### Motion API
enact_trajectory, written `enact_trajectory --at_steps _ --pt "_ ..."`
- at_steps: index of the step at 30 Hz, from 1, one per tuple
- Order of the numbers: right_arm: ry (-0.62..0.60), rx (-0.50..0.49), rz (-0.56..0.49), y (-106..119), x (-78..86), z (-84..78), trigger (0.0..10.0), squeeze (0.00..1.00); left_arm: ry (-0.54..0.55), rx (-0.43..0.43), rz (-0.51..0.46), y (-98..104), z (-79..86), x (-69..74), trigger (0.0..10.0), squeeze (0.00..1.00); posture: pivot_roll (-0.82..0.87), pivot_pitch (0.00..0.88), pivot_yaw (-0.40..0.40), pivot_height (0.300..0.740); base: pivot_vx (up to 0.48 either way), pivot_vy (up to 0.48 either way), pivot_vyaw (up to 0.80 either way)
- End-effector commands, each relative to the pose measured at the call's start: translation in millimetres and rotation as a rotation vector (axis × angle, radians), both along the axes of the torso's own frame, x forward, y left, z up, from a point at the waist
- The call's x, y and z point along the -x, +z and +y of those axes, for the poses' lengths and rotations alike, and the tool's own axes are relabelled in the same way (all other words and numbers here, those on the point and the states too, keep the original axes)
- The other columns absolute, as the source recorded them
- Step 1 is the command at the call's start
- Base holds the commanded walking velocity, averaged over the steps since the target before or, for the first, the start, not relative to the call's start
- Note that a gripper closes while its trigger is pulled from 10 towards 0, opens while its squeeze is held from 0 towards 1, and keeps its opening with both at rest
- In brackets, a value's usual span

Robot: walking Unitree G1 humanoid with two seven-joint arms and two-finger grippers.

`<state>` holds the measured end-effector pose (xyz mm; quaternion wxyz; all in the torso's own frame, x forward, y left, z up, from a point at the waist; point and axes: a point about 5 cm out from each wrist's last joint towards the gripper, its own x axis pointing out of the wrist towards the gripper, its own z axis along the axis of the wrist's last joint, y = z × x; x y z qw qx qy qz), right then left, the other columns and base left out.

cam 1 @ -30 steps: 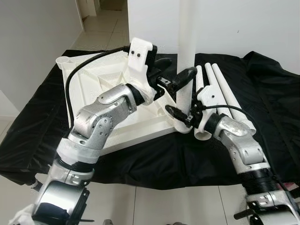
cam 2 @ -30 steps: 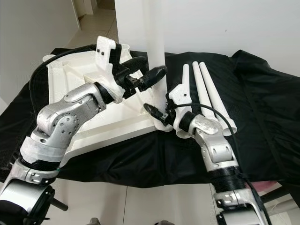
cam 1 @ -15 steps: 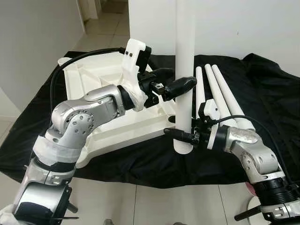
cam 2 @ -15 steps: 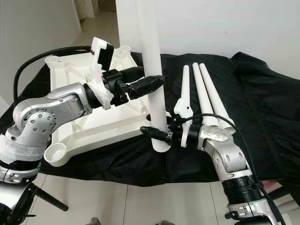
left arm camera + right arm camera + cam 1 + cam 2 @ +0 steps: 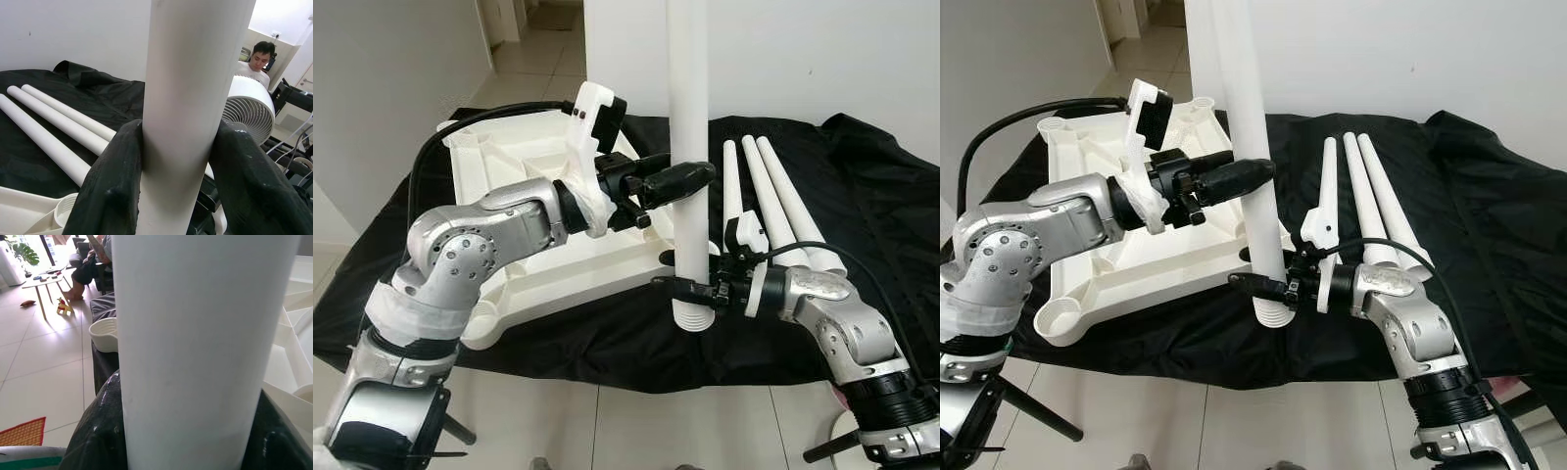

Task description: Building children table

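Observation:
A white table top (image 5: 524, 166) lies upside down on a black cloth (image 5: 881, 225). Just off its near right corner, a white table leg (image 5: 688, 117) stands upright, held by both grippers. My left gripper (image 5: 685, 181) is shut on the middle of the leg. My right gripper (image 5: 690, 287) is shut on it lower down, just above the ribbed end. In the left wrist view the leg (image 5: 190, 98) sits between black fingers (image 5: 112, 186). The right wrist view shows the leg (image 5: 195, 333) close up. Three more legs (image 5: 773, 196) lie side by side on the cloth to the right.
An open leg socket (image 5: 1056, 318) shows at the table top's near left corner. A white wall rises behind the cloth, tiled floor lies in front. In the left wrist view, a person (image 5: 257, 58) sits behind a white fan (image 5: 249, 105).
The upright leg has come nearer to me and slightly left, off the table top's corner, its ribbed end now over the cloth. My left elbow has swung down and outward. The view shifted.

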<state>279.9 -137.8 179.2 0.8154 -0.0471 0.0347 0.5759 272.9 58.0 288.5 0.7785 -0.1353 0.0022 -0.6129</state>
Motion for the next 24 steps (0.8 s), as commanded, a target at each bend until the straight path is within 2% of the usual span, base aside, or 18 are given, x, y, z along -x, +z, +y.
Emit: enact_trajectory --at_steps 1,2,3,4,5,13,14,16,17,18,19,20,21,22,23,24 --pt "0.030 -0.010 0.009 1.7 2.8 5.5 10.0 0.00 -0.593 0.116 -0.162 15.8 0.5 33.5 0.0 0.00 -0.05 0.000 0.009 0.740 0.000 0.000 0.00" --pt "0.027 -0.015 0.017 1.5 2.6 5.6 10.0 0.00 -0.582 0.113 -0.168 15.7 0.2 32.8 0.0 0.00 -0.05 0.000 0.006 0.740 0.000 0.000 0.00" --pt "0.026 -0.030 0.022 2.4 2.4 5.5 10.0 0.00 -0.556 0.106 -0.182 15.8 -0.6 31.3 3.3 0.00 -0.05 0.000 0.006 0.740 0.000 0.000 0.00" --pt "0.026 -0.030 0.022 2.4 2.4 5.5 10.0 0.00 -0.556 0.106 -0.182 15.8 -0.6 31.3 3.3 0.00 -0.05 0.000 0.006 0.740 0.000 0.000 0.00" --pt "0.025 -0.040 0.025 3.1 2.3 5.4 10.0 1.00 -0.538 0.102 -0.192 15.8 -1.2 30.2 10.0 0.00 -0.05 0.000 0.006 0.740 0.000 0.000 0.00" --pt "-0.013 -0.066 0.014 7.2 -2.5 2.4 10.0 1.00 -0.441 0.068 -0.156 16.8 -6.3 22.6 10.0 0.00 -0.05 0.000 0.008 0.740 0.000 0.000 0.00" --pt "-0.028 -0.074 0.004 8.6 -4.7 1.7 10.0 0.78 -0.382 0.044 -0.140 18.7 -8.2 17.8 10.0 0.00 -0.05 0.000 0.011 0.740 0.000 0.000 0.00" --pt "-0.028 -0.074 0.004 8.6 -4.7 1.7 10.0 0.78 -0.382 0.044 -0.140 18.7 -8.2 17.8 10.0 0.00 -0.05 0.000 0.011 0.740 0.000 0.000 0.00" --pt "-0.044 -0.085 -0.003 10.2 -7.1 1.1 10.0 0.00 -0.340 0.020 -0.113 20.5 -10.1 13.1 10.0 0.00 -0.05 0.000 0.010 0.740 0.000 0.000 0.00" --pt "-0.044 -0.085 -0.003 10.2 -7.1 1.1 10.0 0.00 -0.340 0.020 -0.113 20.5 -10.1 13.1 10.0 0.00 -0.05 0.000 0.010 0.740 0.000 0.000 0.00" --pt "-0.079 -0.096 -0.020 13.3 -12.3 0.5 10.0 0.00 -0.268 0.001 -0.095 24.1 -12.3 3.9 10.0 0.00 -0.05 0.000 0.011 0.740 0.000 0.000 0.00" --pt "-0.079 -0.096 -0.020 13.3 -12.3 0.5 10.0 0.00 -0.268 0.001 -0.095 24.1 -12.3 3.9 10.0 0.00 -0.05 0.000 0.011 0.740 0.000 0.000 0.00" --pt "-0.144 -0.103 -0.033 16.2 -20.6 -0.4 10.0 0.00 -0.171 0.005 -0.084 30.3 -14.8 -7.5 10.0 0.00 -0.05 0.000 0.009 0.740 0.000 0.000 0.00" --pt "-0.144 -0.103 -0.033 16.2 -20.6 -0.4 10.0 0.00 -0.171 0.005 -0.084 30.3 -14.8 -7.5 10.0 0.00 -0.05 0.000 0.009 0.740 0.000 0.000 0.00" --pt "-0.197 -0.106 -0.049 18.8 -27.3 -0.9 10.0 0.00 -0.103 0.013 -0.085 35.4 -16.5 -16.1 10.0 0.00 -0.05 0.000 0.009 0.740 0.000 0.000 0.00" --pt "-0.197 -0.106 -0.049 18.8 -27.3 -0.9 10.0 0.00 -0.103 0.013 -0.085 35.4 -16.5 -16.1 10.0 0.00 -0.05 0.000 0.009 0.740 0.000 0.000 0.00"
